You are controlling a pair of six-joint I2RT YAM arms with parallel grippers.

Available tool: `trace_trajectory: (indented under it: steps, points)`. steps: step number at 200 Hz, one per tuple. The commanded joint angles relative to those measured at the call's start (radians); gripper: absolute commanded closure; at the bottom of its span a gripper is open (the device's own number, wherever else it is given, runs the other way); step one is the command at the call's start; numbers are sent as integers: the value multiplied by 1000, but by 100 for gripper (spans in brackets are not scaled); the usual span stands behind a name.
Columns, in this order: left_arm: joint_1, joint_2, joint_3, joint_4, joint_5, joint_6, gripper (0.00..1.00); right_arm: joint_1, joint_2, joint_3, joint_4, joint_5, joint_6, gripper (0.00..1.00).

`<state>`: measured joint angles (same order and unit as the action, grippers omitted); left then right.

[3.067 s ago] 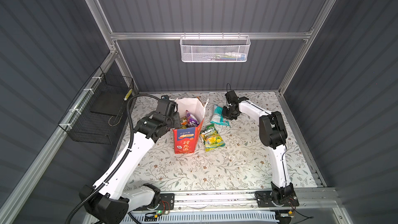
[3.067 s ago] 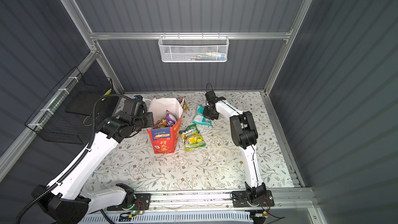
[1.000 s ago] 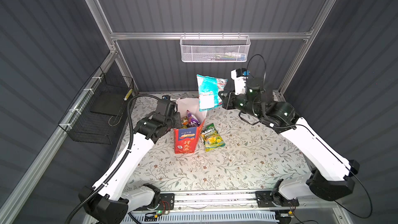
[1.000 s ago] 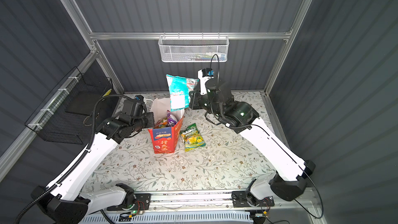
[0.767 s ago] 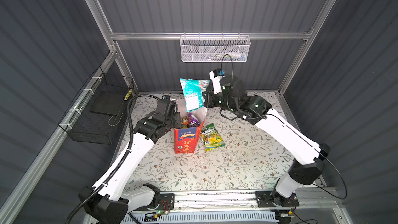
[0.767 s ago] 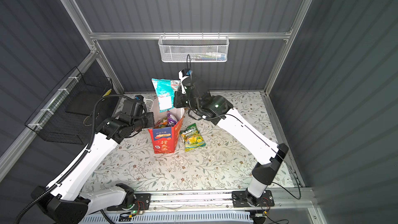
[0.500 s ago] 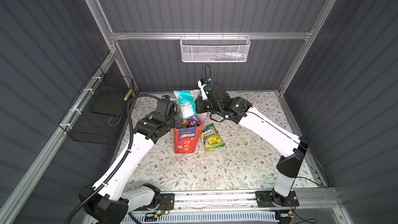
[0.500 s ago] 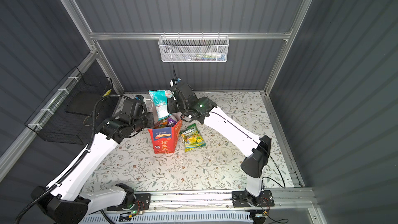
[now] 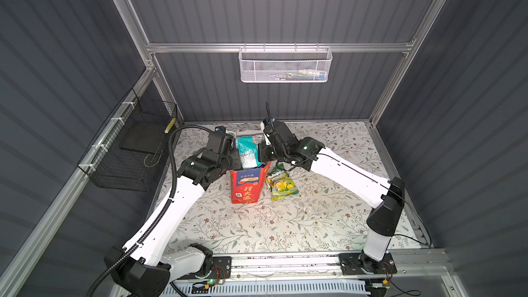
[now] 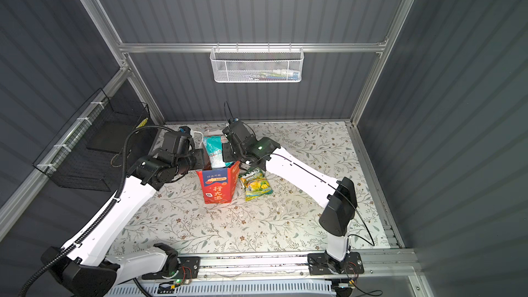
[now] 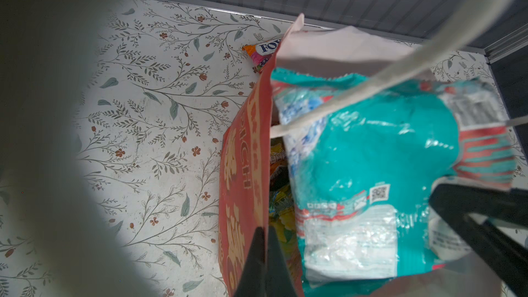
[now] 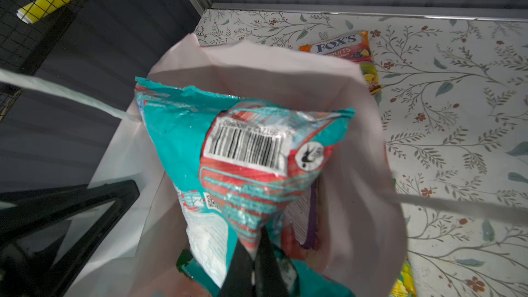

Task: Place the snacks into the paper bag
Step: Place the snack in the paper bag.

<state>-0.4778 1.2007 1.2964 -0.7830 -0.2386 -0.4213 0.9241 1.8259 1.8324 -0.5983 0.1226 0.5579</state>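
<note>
Right tool (image 12: 254,267): is being shown clamped shut on one corner of the teal-white packet (image 12: 228,152), whose barcode panel is turned toward the wrist camera.

Teal-white packet: is being held in the open mouth of the paper bag (image 9: 247,187), between its white inner walls. How deep it sits cannot be told. In both top views the packet (image 10: 214,150) is being framed by the two arms.

Left tool (image 11: 263,261): is being shown pinched shut on the rim of the bag's red side wall, with one jaw outside and one inside.

Paper bag: is being steadied upright and open on the floral tabletop (image 9: 314,224), toward the back wall. A white cord handle (image 11: 371,90) is being seen arching across the left wrist view.

Inside the bag: a purple packet (image 12: 313,218) and yellow wrappers (image 11: 281,212) are being glimpsed beneath the teal-white packet.

Green-yellow packet (image 9: 281,184): is being shown lying flat on the tabletop, outside the bag and just beside it on the right arm's side.

Orange-pink FOX'S packet (image 12: 348,50): is being shown lying flat on the tabletop behind the bag, near the back wall and partly hidden by the bag's rim.

Surroundings: a white mesh basket (image 9: 285,64) is being seen hung on the rear rail and a black wire basket (image 9: 128,147) on the left wall. Both are well apart from the bag.
</note>
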Motion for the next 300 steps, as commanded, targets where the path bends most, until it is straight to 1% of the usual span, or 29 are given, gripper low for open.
trace_trajectory:
  steps: [1, 18, 50, 65, 83, 103, 122, 147, 166, 193, 235, 274, 300]
  points:
    - [2, -15, 11, 37, -3, 13, 100, 13, -39, -23, 35, -1, 45, 100]
    - [2, -15, 11, 37, -4, 13, 100, 19, -43, -45, 45, -7, 68, 100]
    - [2, -16, 11, 39, -5, 15, 100, 28, -31, -32, 27, -6, 82, 93]
    - [2, -14, 12, 37, -9, 15, 100, 30, -30, -27, 22, -13, 83, 86]
    - [2, -14, 11, 36, -16, 15, 100, 35, -42, -24, 19, -5, 77, 68]
    - [2, -9, 14, 27, -40, 12, 100, 45, -66, -6, 4, 6, 59, 55]
    - [2, -8, 17, 25, -42, 12, 100, 54, -91, 20, -9, 0, 34, 48]
    - [2, -6, 16, 23, -49, 12, 100, 66, -107, 94, -69, -17, -6, 40]
    - [2, -7, 17, 22, -51, 12, 100, 70, -134, 123, -103, -29, -36, 31]
    - [3, -3, 17, 22, -47, 12, 100, 70, -199, 98, -124, -21, -60, 21]
    - [2, -1, 17, 21, -46, 10, 100, 70, -304, 16, -127, 31, -88, 1]
    - [2, -3, 17, 19, -48, 10, 100, 64, -392, -75, -127, 73, -103, 1]
    - [2, -4, 18, 15, -59, 10, 100, 51, -462, -162, -121, 111, -103, 1]
